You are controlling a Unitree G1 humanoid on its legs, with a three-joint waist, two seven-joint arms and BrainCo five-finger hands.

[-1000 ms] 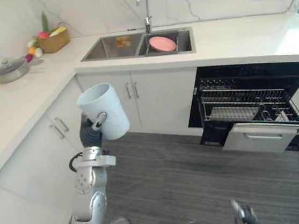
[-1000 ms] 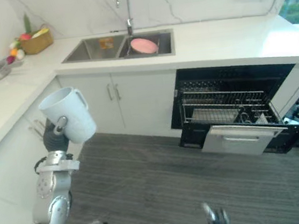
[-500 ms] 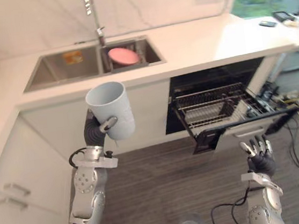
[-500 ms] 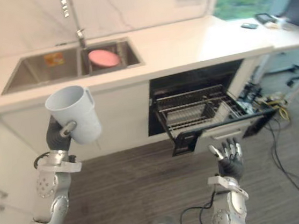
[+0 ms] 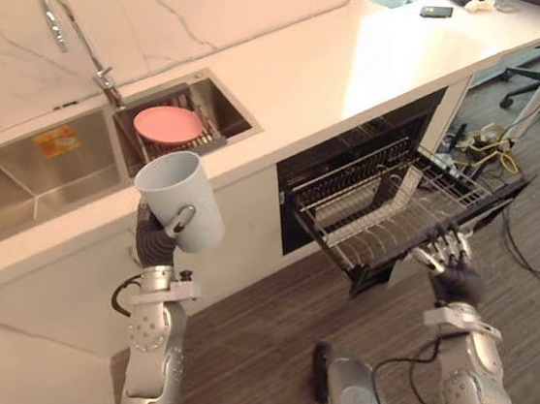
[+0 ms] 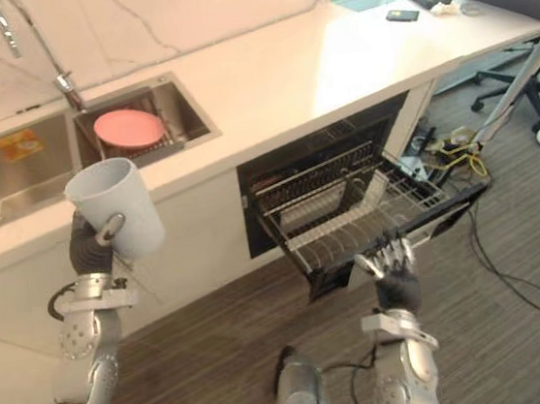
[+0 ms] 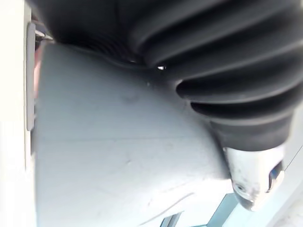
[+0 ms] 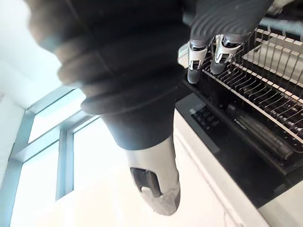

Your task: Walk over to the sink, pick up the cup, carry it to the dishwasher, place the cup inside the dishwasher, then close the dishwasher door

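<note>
White cup (image 5: 180, 198) rides in the left hand (image 5: 162, 236), fingers curled round it, before the sink (image 5: 15, 192). Fingers spread, the right hand (image 5: 451, 274) is just beside the dishwasher rack (image 5: 402, 202). An orange label (image 5: 55, 142) in the sink is unreadable.

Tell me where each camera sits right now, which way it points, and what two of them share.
Left eye view: on the head, looking down at the sink and open dishwasher; left hand curled round the cup, right hand open by the pulled-out rack.
Right eye view: beside it, same scene and both arms.
Left wrist view: on the left wrist, close against the cup; dark ribbed cover shows.
Right wrist view: on the right wrist, looking along its fingers at the rack.
Shared: the rack, in eye and right wrist views.
</note>
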